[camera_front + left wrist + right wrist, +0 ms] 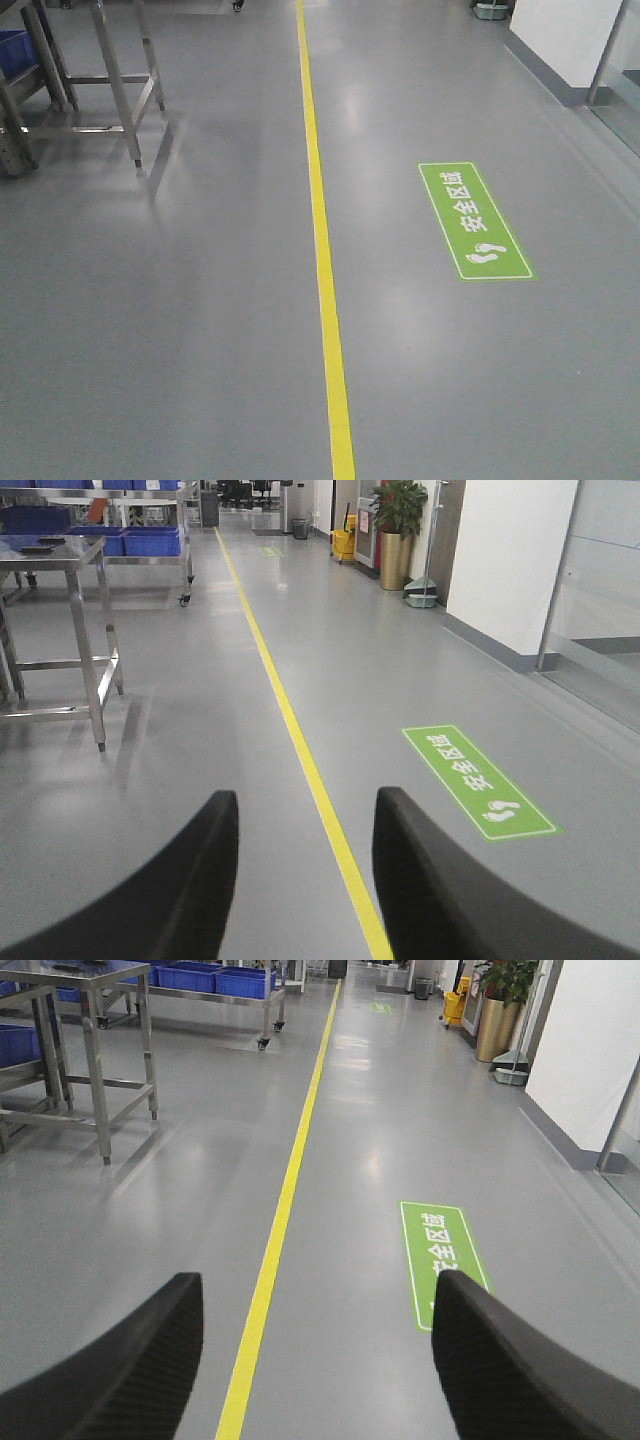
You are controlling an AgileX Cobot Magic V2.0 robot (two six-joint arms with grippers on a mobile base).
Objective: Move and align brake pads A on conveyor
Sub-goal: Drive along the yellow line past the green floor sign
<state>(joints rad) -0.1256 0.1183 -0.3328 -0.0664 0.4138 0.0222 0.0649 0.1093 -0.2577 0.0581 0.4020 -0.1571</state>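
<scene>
Only an open workshop aisle was shown by all three views. The brake pads A and the conveyor were not caught in any of them, so their place could not be told.

In the left wrist view, the left gripper [305, 800] was seen with its two black fingers [190, 890] spread apart. Nothing was held between them, and bare grey floor [200, 710] was seen through the gap. The right gripper [317, 1280] was likewise seen with its black textured fingers [130, 1370] set wide apart and nothing gripped.

A yellow line [322, 250] was painted along the floor, running away from the cameras. To the right of it, well apart, a green floor sign [474, 220] with white characters and footprints was laid flat.

On the left of the line, a steel table frame [120, 70] was stood on the floor, with a blue crate [15, 50] just beside it at the edge of the front view. Further down the aisle, blue bins [215, 978] were seen ranged on a wheeled steel rack [265, 1010].

On the right side, a white wall [505, 560] was seen, and beyond it a potted plant [398, 505] in a gold-coloured pot, with a yellow mop bucket [344, 543] near it.
</scene>
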